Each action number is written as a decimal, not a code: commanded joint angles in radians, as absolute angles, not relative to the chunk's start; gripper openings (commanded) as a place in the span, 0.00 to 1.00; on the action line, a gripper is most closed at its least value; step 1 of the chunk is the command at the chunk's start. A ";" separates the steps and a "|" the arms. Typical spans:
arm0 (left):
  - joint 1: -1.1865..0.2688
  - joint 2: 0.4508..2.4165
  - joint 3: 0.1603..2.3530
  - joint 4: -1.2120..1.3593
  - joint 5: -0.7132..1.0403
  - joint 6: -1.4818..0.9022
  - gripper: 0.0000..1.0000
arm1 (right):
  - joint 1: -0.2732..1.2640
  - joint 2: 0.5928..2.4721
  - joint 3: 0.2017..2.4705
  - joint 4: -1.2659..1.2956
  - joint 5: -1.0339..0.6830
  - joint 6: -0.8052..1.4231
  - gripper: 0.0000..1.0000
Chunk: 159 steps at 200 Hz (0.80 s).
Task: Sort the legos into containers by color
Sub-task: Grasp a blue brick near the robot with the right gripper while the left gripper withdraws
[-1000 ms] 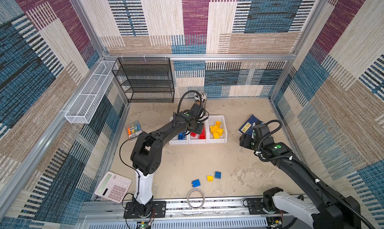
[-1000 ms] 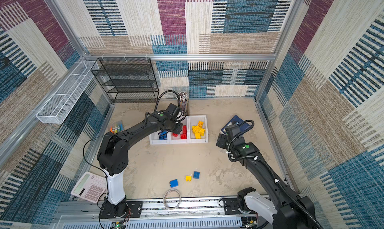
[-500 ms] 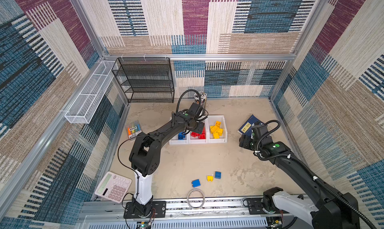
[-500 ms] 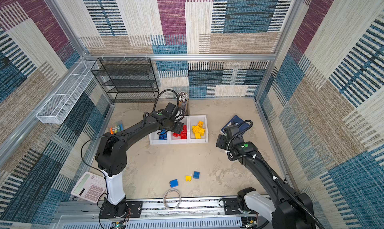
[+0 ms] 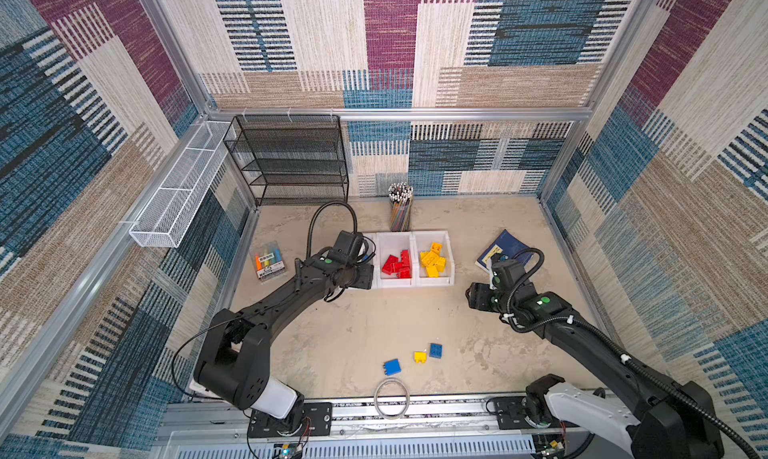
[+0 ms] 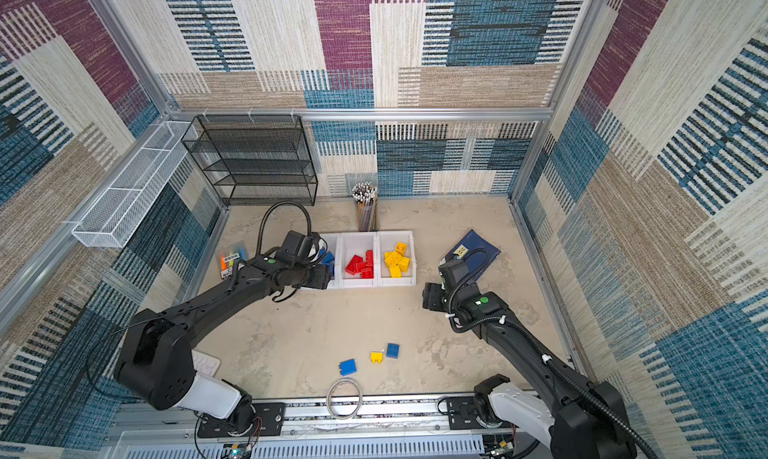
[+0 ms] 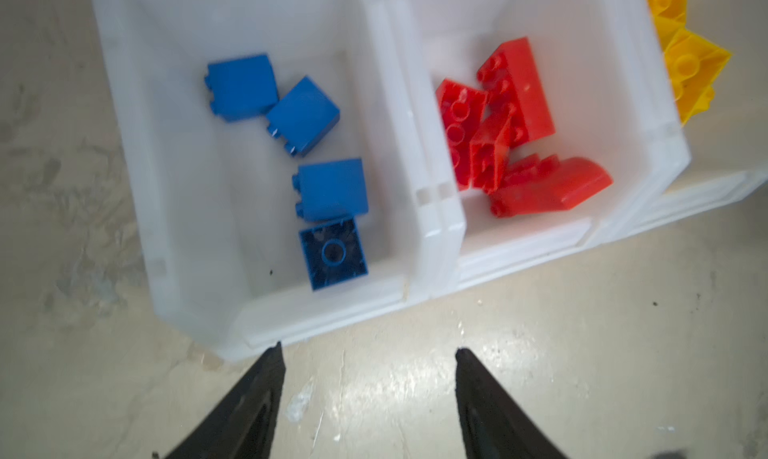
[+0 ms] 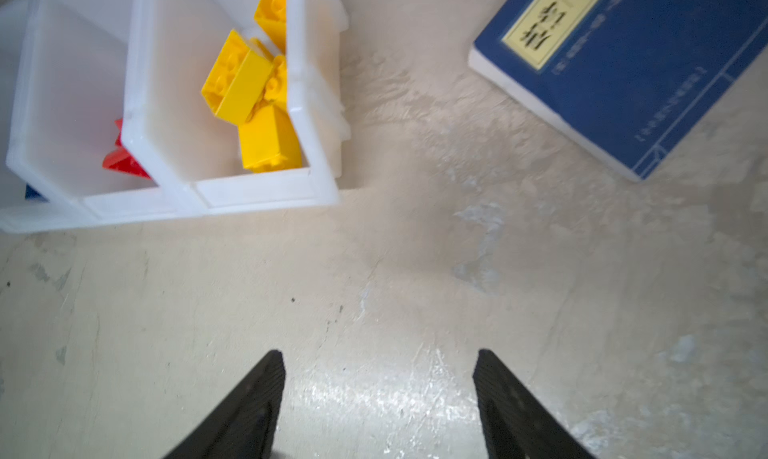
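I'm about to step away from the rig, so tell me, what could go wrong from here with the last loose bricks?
1. The loose yellow brick sits close beside a blue brick; grabbing either could knock the other away.
2. The open left gripper hangs just off the front lip of the blue bin; a careless move might shove the bin.
3. Those bricks lie between both arms, so two reaches at once might clash.

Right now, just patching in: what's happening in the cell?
Sorting is nearly done. The left gripper hovers open and empty at the front lip of the blue bin, which holds four blue bricks. The right gripper is open and empty over bare table near the yellow bin. Red bricks fill the middle bin. Three loose bricks lie near the front rail: blue, yellow, blue.
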<state>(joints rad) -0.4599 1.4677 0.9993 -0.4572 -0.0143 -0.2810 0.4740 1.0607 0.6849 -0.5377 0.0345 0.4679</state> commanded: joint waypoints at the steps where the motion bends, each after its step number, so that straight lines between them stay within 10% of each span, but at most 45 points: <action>1: -0.451 1.406 0.937 -0.434 0.000 -0.346 0.68 | 0.560 1.090 0.680 -0.520 0.052 0.543 0.74; 159: -0.449 1.183 0.733 -0.446 0.028 -0.447 0.68 | 1.010 1.355 0.747 -0.631 0.115 0.903 0.71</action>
<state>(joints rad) -0.4511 1.1976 0.7425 -0.4583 0.0109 -0.4236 0.9836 1.3277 0.7315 -0.6300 0.0978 0.8379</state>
